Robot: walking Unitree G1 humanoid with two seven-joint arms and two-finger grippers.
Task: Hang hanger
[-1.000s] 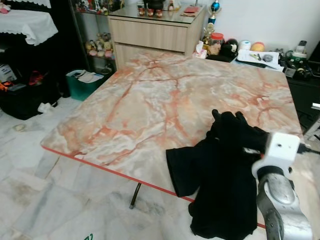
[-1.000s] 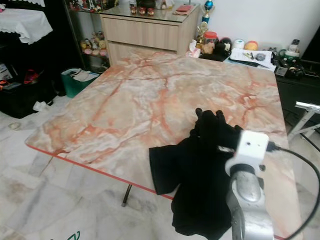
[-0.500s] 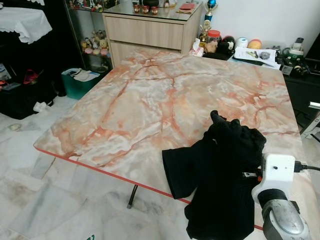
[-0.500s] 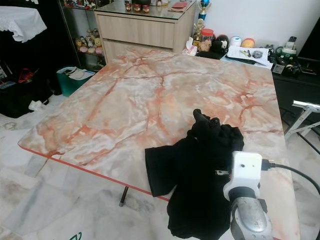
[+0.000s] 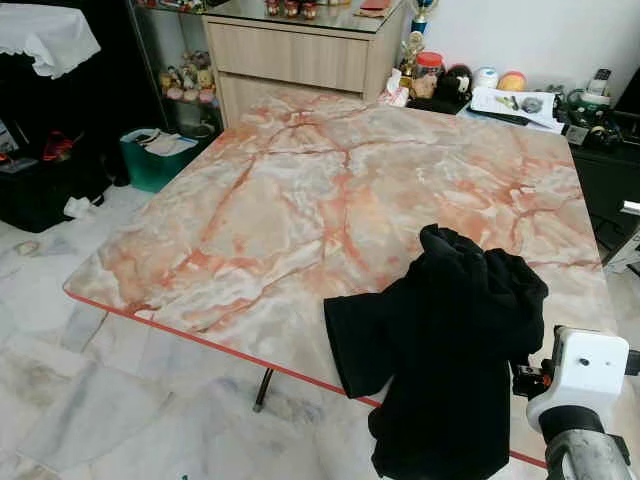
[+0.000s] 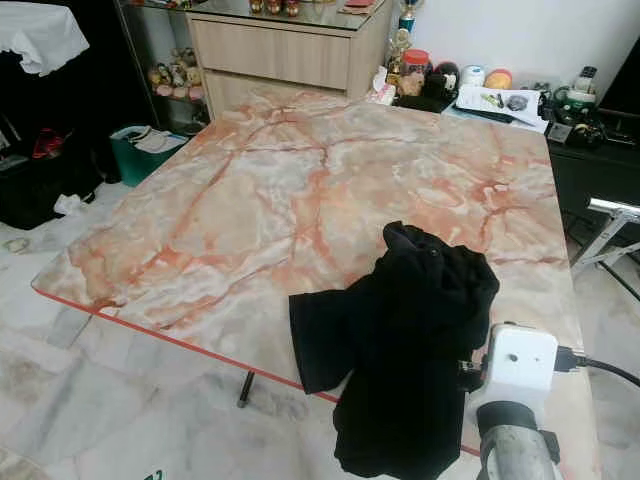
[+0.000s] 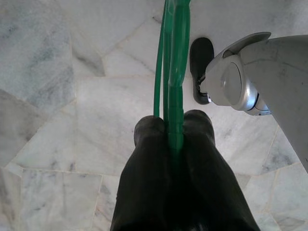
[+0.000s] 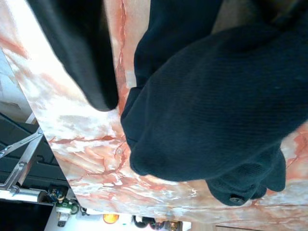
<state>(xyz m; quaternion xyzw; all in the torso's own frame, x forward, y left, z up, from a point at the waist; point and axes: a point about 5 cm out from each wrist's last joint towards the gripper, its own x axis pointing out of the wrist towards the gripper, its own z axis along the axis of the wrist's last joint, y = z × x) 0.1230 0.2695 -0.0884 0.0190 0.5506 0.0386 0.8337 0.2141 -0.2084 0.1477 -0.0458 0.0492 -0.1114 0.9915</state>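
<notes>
One black garment (image 5: 450, 350) lies bunched at the lower right of the head views, on the near right corner of my marble bench (image 5: 300, 200), one sleeve flat on the stone and its lower part spilling over the red front edge (image 5: 200, 340). My right arm's white wrist block (image 5: 580, 375) sits at the bottom right, pressed against the cloth; my right jaws are open at the garment's right edge, one finger clear of the cloth. My left jaws (image 7: 173, 134) are closed on the green hanger (image 7: 173, 57), held low over the pale marble floor (image 7: 72, 96). Most of the bench top lies bare toward the upper left. Open floor borders its left edge.
</notes>
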